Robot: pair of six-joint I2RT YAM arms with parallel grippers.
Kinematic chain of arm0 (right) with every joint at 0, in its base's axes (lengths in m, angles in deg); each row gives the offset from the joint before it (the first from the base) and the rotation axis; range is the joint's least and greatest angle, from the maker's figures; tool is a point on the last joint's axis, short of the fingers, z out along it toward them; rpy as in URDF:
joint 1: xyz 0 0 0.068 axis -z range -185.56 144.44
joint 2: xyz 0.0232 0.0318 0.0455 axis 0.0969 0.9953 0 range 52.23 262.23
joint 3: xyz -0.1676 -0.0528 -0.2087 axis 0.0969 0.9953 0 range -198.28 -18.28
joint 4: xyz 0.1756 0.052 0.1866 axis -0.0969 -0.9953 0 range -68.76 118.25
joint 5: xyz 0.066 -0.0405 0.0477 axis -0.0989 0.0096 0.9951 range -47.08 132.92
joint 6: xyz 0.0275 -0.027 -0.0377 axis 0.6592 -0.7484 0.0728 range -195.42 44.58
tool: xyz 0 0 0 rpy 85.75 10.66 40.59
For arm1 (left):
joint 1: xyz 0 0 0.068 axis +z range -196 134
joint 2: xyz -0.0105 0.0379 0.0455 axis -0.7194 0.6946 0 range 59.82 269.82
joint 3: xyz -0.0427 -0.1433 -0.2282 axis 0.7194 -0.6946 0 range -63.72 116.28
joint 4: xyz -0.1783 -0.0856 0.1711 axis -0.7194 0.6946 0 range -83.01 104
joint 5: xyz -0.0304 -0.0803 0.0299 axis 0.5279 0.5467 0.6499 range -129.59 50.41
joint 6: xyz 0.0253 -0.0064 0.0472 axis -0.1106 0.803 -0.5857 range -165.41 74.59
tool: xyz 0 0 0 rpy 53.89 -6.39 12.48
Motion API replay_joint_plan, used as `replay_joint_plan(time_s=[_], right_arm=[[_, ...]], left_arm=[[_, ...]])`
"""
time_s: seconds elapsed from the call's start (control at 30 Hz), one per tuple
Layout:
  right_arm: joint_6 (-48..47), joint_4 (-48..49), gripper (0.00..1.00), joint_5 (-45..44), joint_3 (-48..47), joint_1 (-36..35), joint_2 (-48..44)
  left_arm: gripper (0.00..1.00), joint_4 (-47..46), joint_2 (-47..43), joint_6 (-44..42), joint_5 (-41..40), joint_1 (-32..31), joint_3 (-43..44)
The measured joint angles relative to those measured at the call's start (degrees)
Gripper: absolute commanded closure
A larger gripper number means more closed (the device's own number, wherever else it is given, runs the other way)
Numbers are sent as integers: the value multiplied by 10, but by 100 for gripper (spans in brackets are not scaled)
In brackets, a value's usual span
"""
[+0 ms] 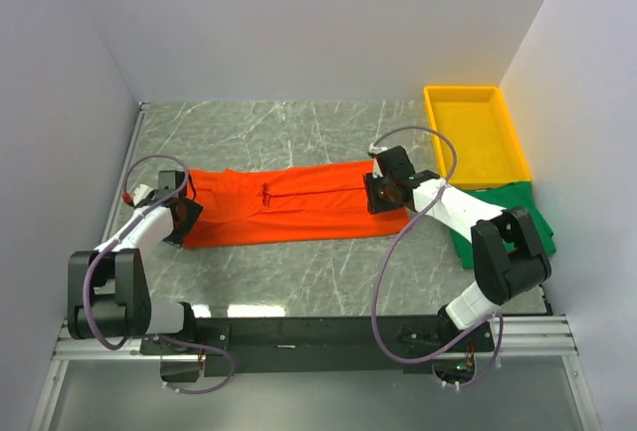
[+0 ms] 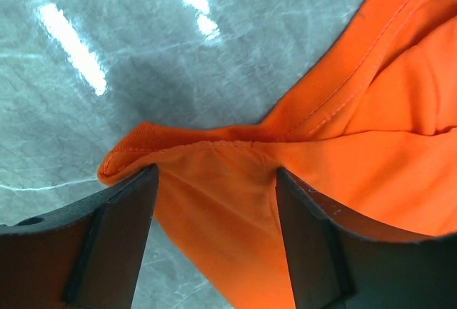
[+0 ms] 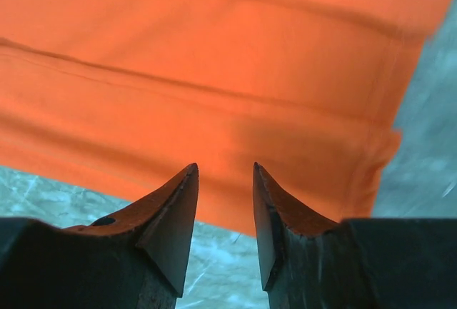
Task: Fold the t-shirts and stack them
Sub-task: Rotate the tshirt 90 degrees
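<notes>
The orange-red t-shirt [image 1: 289, 207] is laid flat on the grey marbled worktop [image 1: 299, 132], folded lengthwise into a long, narrow band that runs from left to right across the middle. Its surface is mostly smooth, with a lengthwise fold line along the centre and a small pucker near the middle. At its left end, a stitched hem and a ribbed edge are seen in the left wrist view, where the cloth is bunched into a low ridge and layered over itself. The left gripper [image 1: 186, 215] is placed at that end, and its fingers [image 2: 121, 237] are spread wide, with the orange cloth lying in the gap between them but not pinched. The right gripper [image 1: 382, 193] is set at the band's right end; its fingers [image 3: 171, 223] are parted only narrowly, their tips are poised over the shirt's near edge, and nothing is gripped. The dark green t-shirt [image 1: 518, 195] lies folded on the worktop at the far right, partly hidden under the right arm, just in front of the yellow tray [image 1: 478, 137] and apart from the orange-red one.
</notes>
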Motion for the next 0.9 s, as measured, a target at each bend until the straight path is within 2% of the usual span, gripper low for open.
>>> replay_joint_plan(time_s=[0.27,0.53,0.73,0.9], right_arm=[[-143,-6,55,34,-66,-49,59],[-236,-45,55,89,-95,-49,95],[-282,-67,56,109,-162,-51,140],[-305,-90,56,117,-193,-59,177]], left_arm=[[15,35,16,-43,-18,9,65],[1,38,-100,-167,-31,1,72],[1,-5,-183,-270,-38,-67,51],[1,-29,-186,-318,-26,-90,31]])
